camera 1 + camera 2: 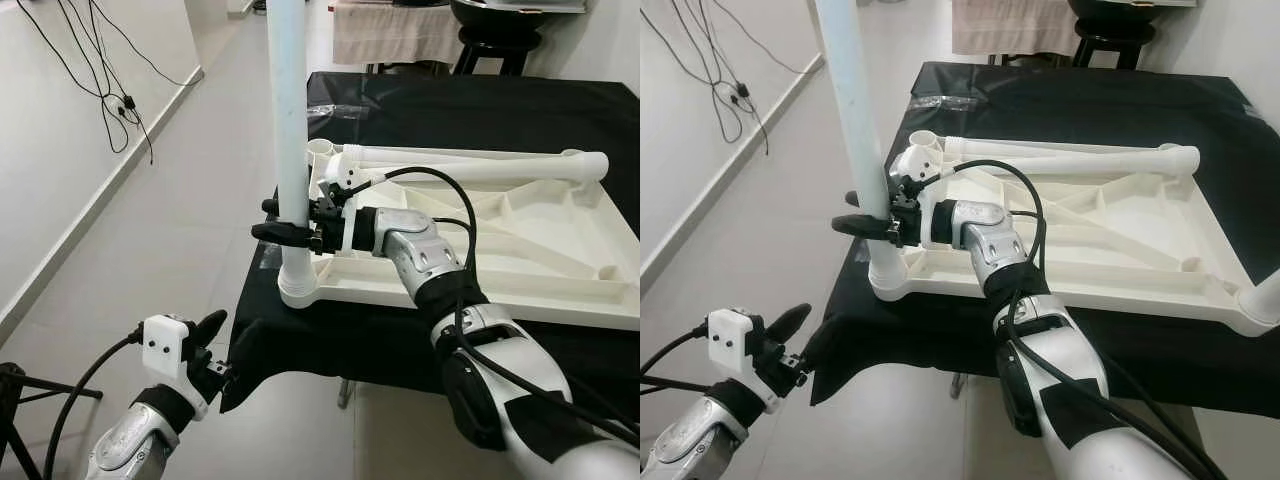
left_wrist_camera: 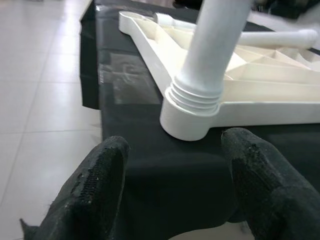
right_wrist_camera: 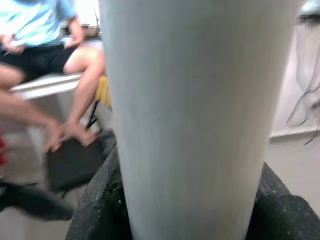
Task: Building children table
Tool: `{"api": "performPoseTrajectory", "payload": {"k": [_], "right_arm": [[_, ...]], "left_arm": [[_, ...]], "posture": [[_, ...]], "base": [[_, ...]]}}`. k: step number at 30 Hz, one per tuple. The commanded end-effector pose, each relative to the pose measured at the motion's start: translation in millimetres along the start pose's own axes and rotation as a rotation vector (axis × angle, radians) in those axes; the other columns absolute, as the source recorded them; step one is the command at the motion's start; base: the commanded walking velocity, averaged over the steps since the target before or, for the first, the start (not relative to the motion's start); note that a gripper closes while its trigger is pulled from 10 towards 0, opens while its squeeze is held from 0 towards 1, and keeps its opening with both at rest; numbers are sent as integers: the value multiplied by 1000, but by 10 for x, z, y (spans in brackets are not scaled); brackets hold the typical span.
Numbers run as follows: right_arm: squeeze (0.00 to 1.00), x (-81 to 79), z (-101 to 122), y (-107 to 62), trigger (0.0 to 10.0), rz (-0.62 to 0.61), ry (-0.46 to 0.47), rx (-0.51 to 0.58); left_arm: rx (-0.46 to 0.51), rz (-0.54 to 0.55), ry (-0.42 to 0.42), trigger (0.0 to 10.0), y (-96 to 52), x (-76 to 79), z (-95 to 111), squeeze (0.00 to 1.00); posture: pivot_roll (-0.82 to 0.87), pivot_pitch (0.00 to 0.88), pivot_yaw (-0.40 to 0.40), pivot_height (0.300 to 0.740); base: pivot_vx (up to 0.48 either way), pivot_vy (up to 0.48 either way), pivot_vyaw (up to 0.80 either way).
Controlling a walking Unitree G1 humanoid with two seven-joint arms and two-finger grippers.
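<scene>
Nearest the camera: left gripper (image 1: 212, 347), fingers apart and holding nothing, held above the level of the desk top and aimed at the corner socket (image 2: 192, 117). In the left wrist view, screw threads visible where the upright leg (image 1: 288, 110) met that socket, so the joint judged not fully wound down.

Next: desk (image 1: 480, 115) draped in a black cloth, carrying the children table top (image 1: 560, 235) laid upside down, ribbed underside up, front-left corner just at the desk's edge.

At that corner: right gripper (image 1: 285, 222) clamped around the upright leg a little above the socket, fingers on both sides of the tube. Leg vertical, rising out of the top of the frame.

Farther back: two loose legs (image 1: 480, 165) lying across the far part of the upturned top, touching one another along most of their length.

Beyond the desk: a stool (image 1: 500, 30) and a cloth-covered piece of furniture; cables (image 1: 110, 90) trailing down the wall on the robot's left. In the right wrist view, a seated person (image 3: 45, 60) behind the tube.

Handling, as judged: white moulded plastic, light and stiff, surface smooth and likely slippery under the finger pads. Best hold low on the tube near the threads, where twisting would tilt the leg least; a high grip would risk levering the light top across the cloth.
</scene>
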State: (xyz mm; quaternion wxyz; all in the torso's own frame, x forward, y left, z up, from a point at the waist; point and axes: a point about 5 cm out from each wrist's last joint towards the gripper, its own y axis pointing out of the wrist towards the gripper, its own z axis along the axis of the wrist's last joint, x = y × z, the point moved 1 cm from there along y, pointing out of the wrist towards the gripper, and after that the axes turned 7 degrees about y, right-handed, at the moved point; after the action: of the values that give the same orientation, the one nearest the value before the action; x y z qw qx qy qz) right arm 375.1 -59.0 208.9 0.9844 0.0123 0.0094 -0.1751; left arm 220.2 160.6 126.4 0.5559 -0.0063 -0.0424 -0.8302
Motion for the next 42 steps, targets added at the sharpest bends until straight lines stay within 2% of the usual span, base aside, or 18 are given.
{"api": "performPoseTrajectory", "payload": {"k": [1, 3, 4, 6, 14, 15, 16, 17, 18, 19, 21, 24, 25, 36, 37, 38, 39, 42], "right_arm": [[0, 51, -383, -82, 0, -357, 70, -52], [0, 51, -383, -82, 0, -357, 70, -52], [0, -207, -732, -110, 0, -530, 147, -108], [0, -388, -878, -61, 0, -701, 154, -107], [0, -307, -712, 190, 0, -628, 105, -50], [0, -271, -657, 251, 5725, -611, 95, -43], [0, -248, -590, 305, 10000, -558, 91, -35], [0, -248, -590, 305, 10000, -558, 91, -35], [1000, -249, -492, 363, 10000, -441, 97, -11], [1000, -287, -387, 387, 10000, -320, 109, 12], [1000, -287, -387, 387, 10000, -320, 109, 12], [988, -348, -243, 363, 10000, -90, 101, 42], [0, -332, -223, 340, 10000, -15, 85, 20], [0, -197, -163, 337, 10000, 108, 102, -55], [0, -182, -171, 331, 4353, 114, 112, -70], [0, -182, -171, 331, 4353, 114, 112, -70], [0, -166, -188, 319, 0, 113, 123, -89], [0, -142, -224, 264, 0, 122, 124, -121]], "left_arm": [[-1, 5, 5, 10000, -42, -9, 15, 0], [-1, 5, 5, 10000, -42, -9, 15, 0], [1, 4, 5, 10000, -55, -16, 32, 0], [-5, -7, 0, 10000, -44, -30, 34, 0], [-7, 0, 3, 10000, -27, -34, 22, 0], [-6, 4, 3, 10000, -24, -38, 17, 0], [-7, 4, 3, 10000, -18, -41, 13, 0], [-7, 4, 3, 10000, -18, -41, 13, 0], [-9, 2, 4, 10000, -7, -43, 6, 0], [-10, 0, 4, 10000, 2, -46, 2, 0], [-10, 0, 4, 10000, 2, -46, 2, 0], [-10, -3, 7, 10000, 22, -50, -4, 0], [-11, -5, 13, 10000, 32, -47, -7, 0], [-6, -13, 131, 10000, 21, 2, 8, 0], [-5, -26, 165, 10000, 19, 25, 14, 0], [-5, -26, 165, 10000, 19, 25, 14, 0], [-8, -35, 204, 10000, 14, 41, 17, 0], [5, -29, 290, 10000, -3, 44, 48, 0]], "posture": [[38, 136, -11, 740], [38, 136, -11, 740], [28, 146, 4, 740], [36, 131, 10, 740], [44, 126, 6, 740], [61, 118, 2, 740], [65, 111, 2, 740], [65, 111, 2, 740], [73, 106, -3, 740], [68, 100, -5, 740], [68, 100, -5, 740], [60, 89, -5, 740], [63, 85, -6, 740], [84, 68, -11, 740], [84, 66, -11, 740], [84, 66, -11, 740], [80, 66, -8, 740], [77, 67, -7, 740]], "base": [[0, 0, 0], [0, 0, 0], [0, 0, 0], [0, 0, 0], [0, 0, 0], [0, 0, 0], [0, 0, 0], [0, 0, 0], [0, 0, 0], [0, 0, 0], [0, 0, 0], [0, 0, 0], [0, 0, 0], [0, 0, 0], [0, 0, 0], [0, 0, 0], [0, 0, 0], [0, 0, 0]]}}
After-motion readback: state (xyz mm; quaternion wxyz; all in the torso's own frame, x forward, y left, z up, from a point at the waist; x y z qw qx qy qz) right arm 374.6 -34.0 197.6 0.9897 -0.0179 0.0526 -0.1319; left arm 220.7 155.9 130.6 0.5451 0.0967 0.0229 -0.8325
